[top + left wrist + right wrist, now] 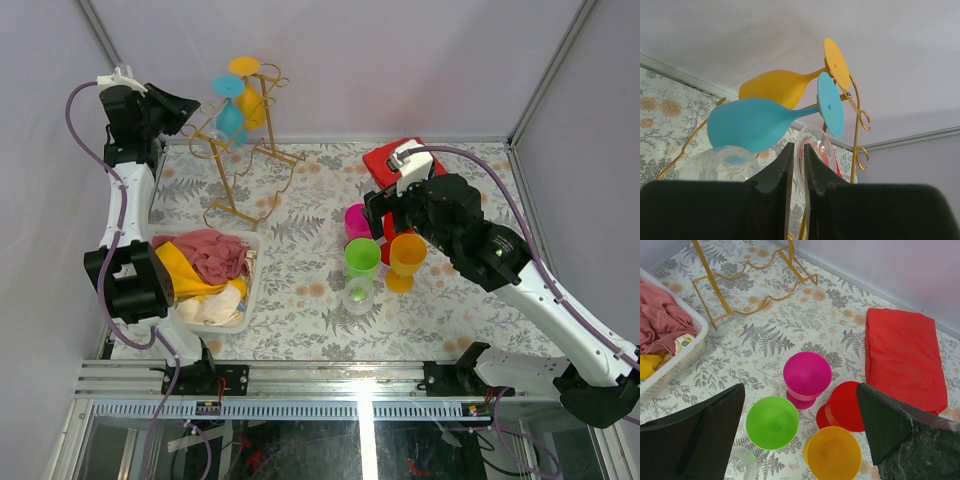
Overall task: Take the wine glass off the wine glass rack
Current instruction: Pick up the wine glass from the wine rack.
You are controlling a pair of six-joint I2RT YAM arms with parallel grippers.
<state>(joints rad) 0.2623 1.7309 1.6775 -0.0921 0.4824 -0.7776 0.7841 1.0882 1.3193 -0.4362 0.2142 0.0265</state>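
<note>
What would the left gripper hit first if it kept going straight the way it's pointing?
The clear wine glass: its round foot already looks pinched between the left gripper's fingers. Just beyond hangs the blue glass on the gold rack, though depth is hard to judge.

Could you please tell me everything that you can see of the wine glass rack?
The wine glass rack is a thin gold-coloured wire stand: an A-shaped frame with wavy lower rails and curled scroll hooks. It stands upright at the far left of the table, beyond the white basket. A blue glass and a yellow glass hang tilted near its top, feet uppermost. A clear glass hangs lower, its foot between the left tool's nearly closed fingers.
</note>
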